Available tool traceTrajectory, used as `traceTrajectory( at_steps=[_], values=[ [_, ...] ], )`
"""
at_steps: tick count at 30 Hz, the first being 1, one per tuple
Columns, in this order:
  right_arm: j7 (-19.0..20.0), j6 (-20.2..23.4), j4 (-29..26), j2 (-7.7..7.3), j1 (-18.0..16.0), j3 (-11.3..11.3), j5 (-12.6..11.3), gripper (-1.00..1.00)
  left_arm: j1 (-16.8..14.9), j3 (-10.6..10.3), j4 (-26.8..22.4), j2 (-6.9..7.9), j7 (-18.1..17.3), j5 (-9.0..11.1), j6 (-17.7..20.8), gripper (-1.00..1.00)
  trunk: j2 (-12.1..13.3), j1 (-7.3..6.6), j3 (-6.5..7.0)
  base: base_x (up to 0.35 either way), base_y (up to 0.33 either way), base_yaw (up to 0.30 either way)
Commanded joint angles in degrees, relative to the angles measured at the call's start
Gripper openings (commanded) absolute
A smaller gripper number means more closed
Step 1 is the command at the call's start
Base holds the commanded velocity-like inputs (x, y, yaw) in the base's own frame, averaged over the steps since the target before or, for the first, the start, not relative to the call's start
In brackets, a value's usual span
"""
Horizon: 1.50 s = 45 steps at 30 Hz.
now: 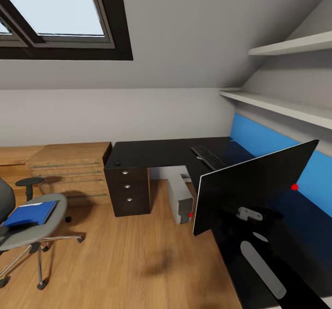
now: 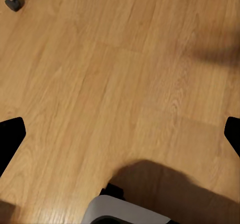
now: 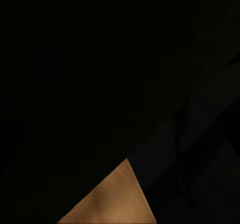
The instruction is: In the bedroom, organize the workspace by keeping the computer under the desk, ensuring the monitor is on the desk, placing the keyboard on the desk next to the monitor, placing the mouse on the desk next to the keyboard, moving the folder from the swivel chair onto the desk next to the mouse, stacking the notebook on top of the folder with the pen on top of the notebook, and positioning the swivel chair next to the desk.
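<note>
With the monitor [image 1: 251, 187] tilted above the desk [image 1: 152, 152], its screen leaning over the near edge, the keyboard [image 1: 208, 157] lies behind it and the mouse [image 1: 117, 163] sits well apart, over the desk's drawers. Computer [image 1: 180, 197] stands under the desk. Folder [image 1: 31, 213] rests on the swivel chair [image 1: 27, 226], beside the desk. Left gripper [image 2: 120, 134] fingers spread wide above bare floor; right fingers: cannot tell. Risk: the leaning monitor could topple if nudged. No legible writing.
</note>
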Motion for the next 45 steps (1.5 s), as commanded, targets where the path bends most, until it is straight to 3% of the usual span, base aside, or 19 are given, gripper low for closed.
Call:
traceTrajectory(
  at_steps=[1, 19, 28, 45],
  values=[
    [-0.43, 0.13, -0.08, -0.06, -0.08, 0.16, -0.31, 1.00, 0.02, 0.09, -0.11, -0.04, 0.02, 0.24, -0.06, 1.00, -0.10, 0.03, -0.10, 0.032, 0.010, 0.000],
    [-0.34, 0.10, 0.77, 0.02, -0.08, 0.16, -0.34, 1.00, 0.02, 0.02, -0.11, -0.04, -0.04, 0.24, -0.05, 1.00, -0.10, 0.03, -0.10, 0.099, 0.046, 0.000],
    [-0.34, 0.10, 1.15, 0.11, -0.08, 0.16, -0.31, 1.00, 0.02, 0.02, -0.11, -0.04, -0.04, 0.24, -0.05, 1.00, -0.10, 0.03, -0.10, 0.246, 0.173, 0.000],
    [-0.34, 0.10, 1.15, 0.03, -0.08, 0.16, -0.25, 1.00, 0.02, 0.02, -0.11, -0.08, -0.04, 0.18, -0.13, 1.00, -0.10, 0.03, -0.10, 0.226, 0.022, 0.000]
  ],
)
